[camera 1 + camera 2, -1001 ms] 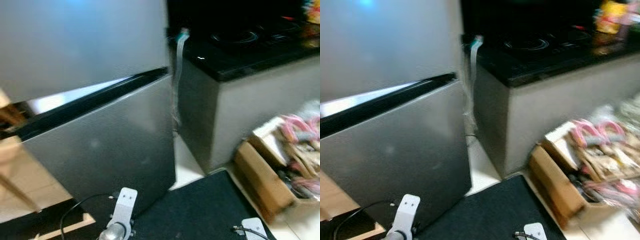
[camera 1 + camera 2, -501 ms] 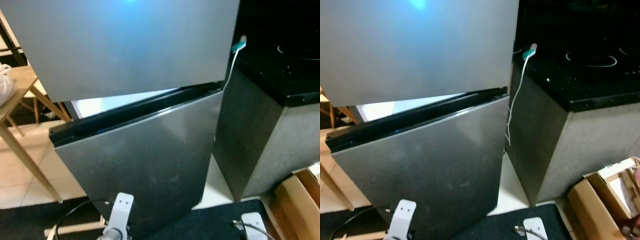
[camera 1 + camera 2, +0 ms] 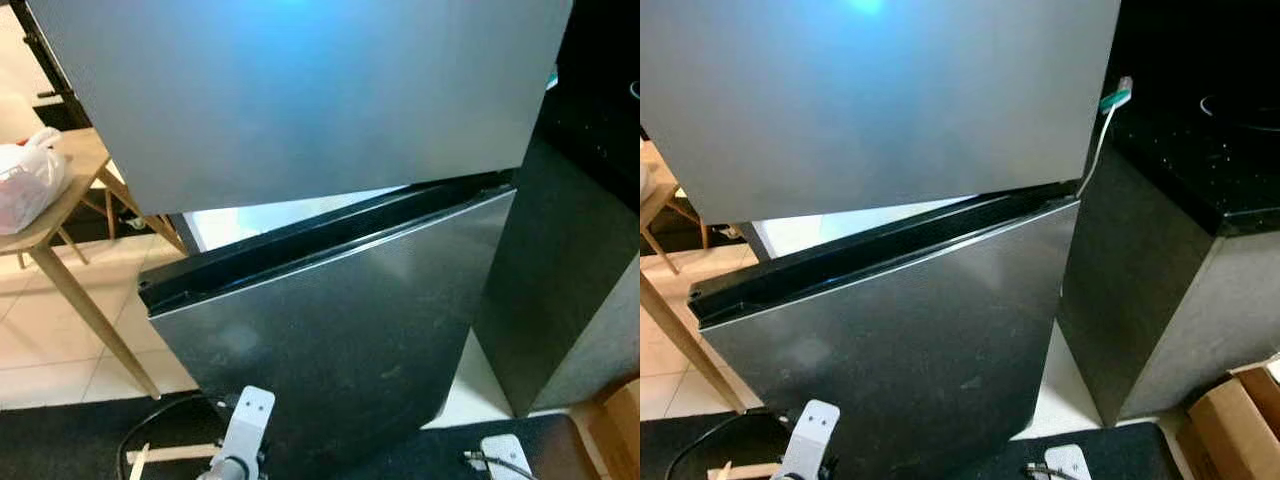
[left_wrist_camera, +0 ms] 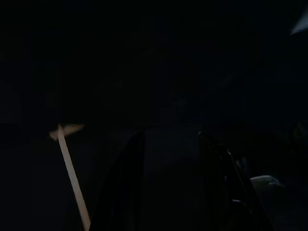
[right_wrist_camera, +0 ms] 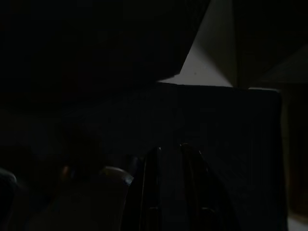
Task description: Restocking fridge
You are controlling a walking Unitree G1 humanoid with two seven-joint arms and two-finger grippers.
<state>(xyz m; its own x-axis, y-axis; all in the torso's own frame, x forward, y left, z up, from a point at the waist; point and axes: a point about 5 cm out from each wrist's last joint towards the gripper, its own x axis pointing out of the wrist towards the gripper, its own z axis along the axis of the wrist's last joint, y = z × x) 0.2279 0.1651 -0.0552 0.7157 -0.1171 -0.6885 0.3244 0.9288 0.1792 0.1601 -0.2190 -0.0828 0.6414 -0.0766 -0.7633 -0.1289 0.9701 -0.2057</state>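
Note:
A tall silver fridge stands right in front of me. Its upper door (image 3: 320, 100) is flat and closed, while the lower door (image 3: 340, 340) stands slightly ajar, with a lit strip (image 3: 280, 215) showing along its top edge. My left arm hangs low in front of the lower door, its wrist (image 3: 245, 440) at the picture's bottom edge. In the dark left wrist view, my left gripper (image 4: 171, 139) is open and empty. In the right wrist view, my right gripper (image 5: 169, 149) is slightly open with nothing in it, over a dark mat.
A wooden table (image 3: 60, 215) with a white plastic bag (image 3: 30, 185) stands to the fridge's left. A black-topped counter (image 3: 1200, 170) stands on the right, with a white cable with a green plug (image 3: 1115, 97) hanging at its edge. A cardboard box (image 3: 1230, 420) sits on the floor at the lower right.
The view has swung left, so the fridge now sits in the middle and the cardboard box has slid to the right edge. Nothing in the scene itself has moved.

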